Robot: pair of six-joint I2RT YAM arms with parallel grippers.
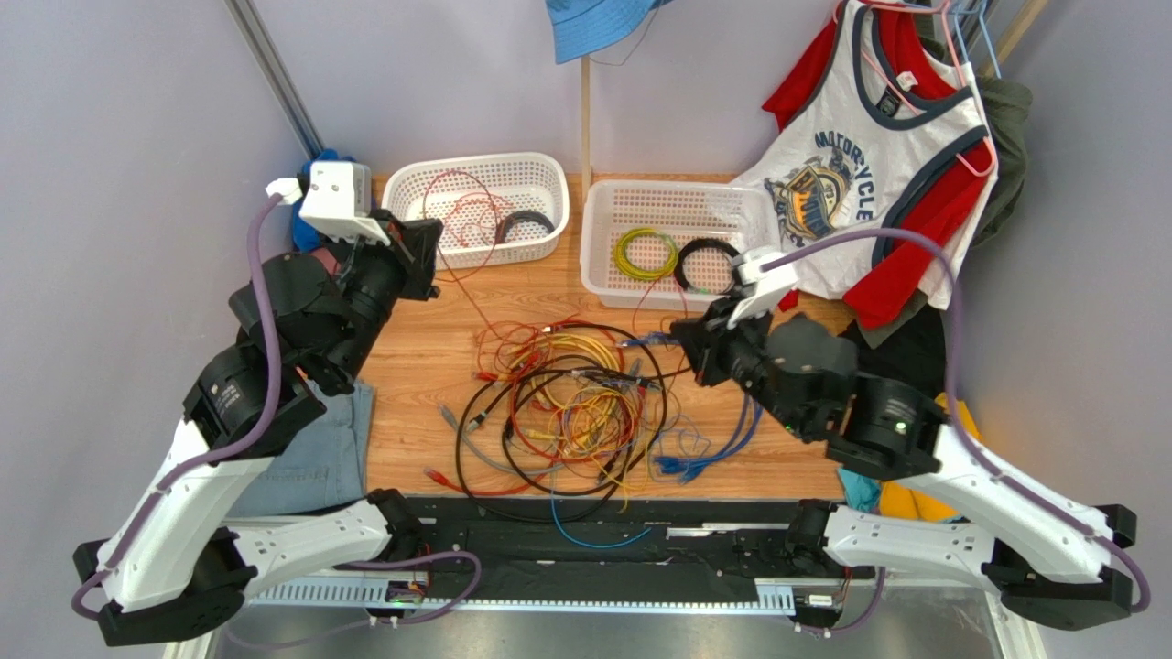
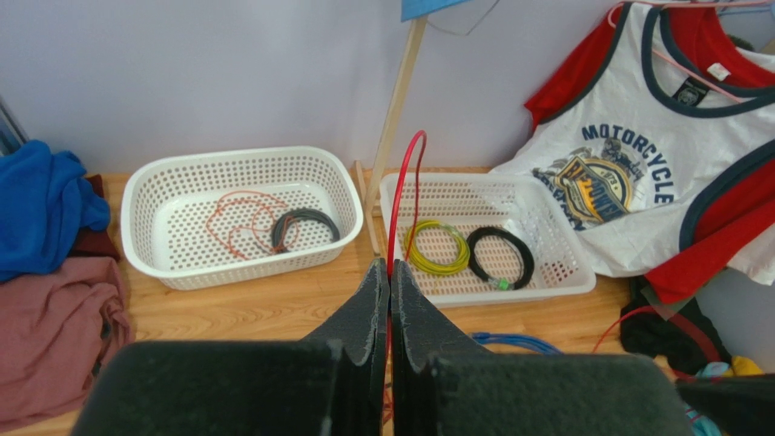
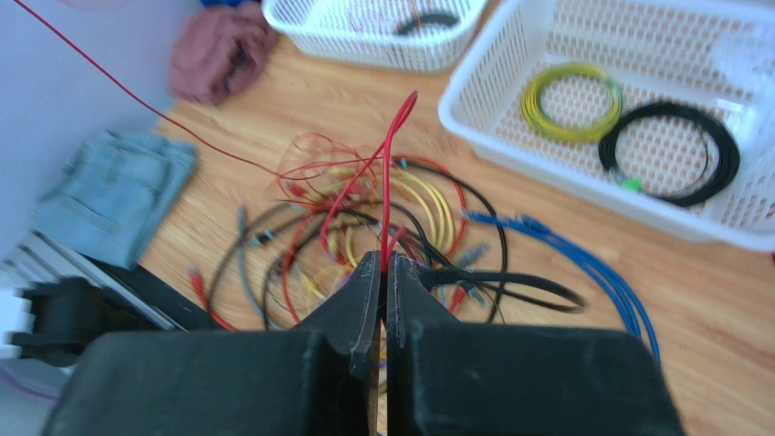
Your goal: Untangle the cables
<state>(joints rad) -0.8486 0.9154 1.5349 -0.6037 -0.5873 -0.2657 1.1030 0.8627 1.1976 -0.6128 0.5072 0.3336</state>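
Note:
The cables (image 1: 578, 405) lie in a loose tangle of black, red, orange and yellow loops on the wooden tabletop, with a blue cable (image 1: 715, 446) trailing off to the right. My left gripper (image 1: 420, 261) is raised at the back left, shut on a red cable (image 2: 405, 182) that arches up out of its closed tips (image 2: 389, 272). A thin red strand (image 3: 136, 100) runs from that side down into the tangle. At the tangle's right edge my right gripper (image 1: 684, 341) is shut on a folded red cable (image 3: 387, 182) rising from its tips (image 3: 383, 263).
Two white baskets stand at the back: the left one (image 1: 475, 254) holds a thin red cord and a black coil, the right one (image 1: 594, 240) a yellow-green ring and a black ring. Jeans (image 1: 323, 453) lie at the left, hanging shirts (image 1: 867, 179) at the right, and a wooden pole (image 1: 586, 124) stands between the baskets.

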